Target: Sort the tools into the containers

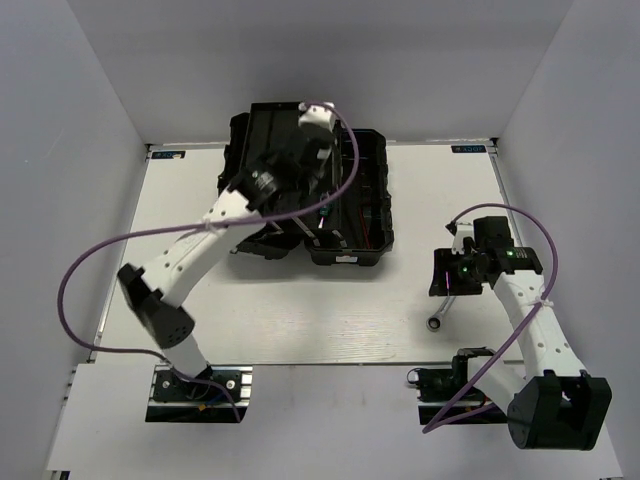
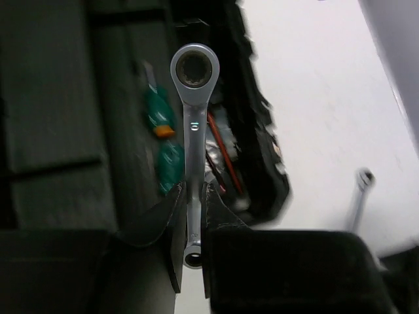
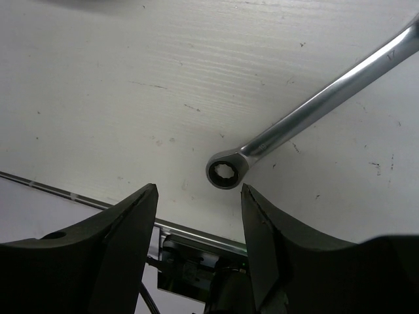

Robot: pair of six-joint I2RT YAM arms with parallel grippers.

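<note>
Wrench (image 2: 194, 124) along left gripper (image 2: 191, 191), ring outward

a silver ring wrench (image 2: 194, 124) is pinched by its shaft in the left gripper (image 2: 191, 196), ring end foremost, over the black tool case (image 1: 384, 200). two green-handled screwdrivers (image 2: 157, 114), blurred, lie end to end inside that case. a second silver wrench (image 3: 308, 114) lies flat on the white table (image 3: 131, 98), well apart from the case.

The left arm (image 1: 190, 255) stretches forward, the left gripper (image 2: 192, 196) clamped on a wrench (image 2: 194, 98) jutting out beyond it. The right arm (image 1: 535, 325) is folded, the right gripper (image 3: 200, 196) pointing down, jaws apart.
</note>
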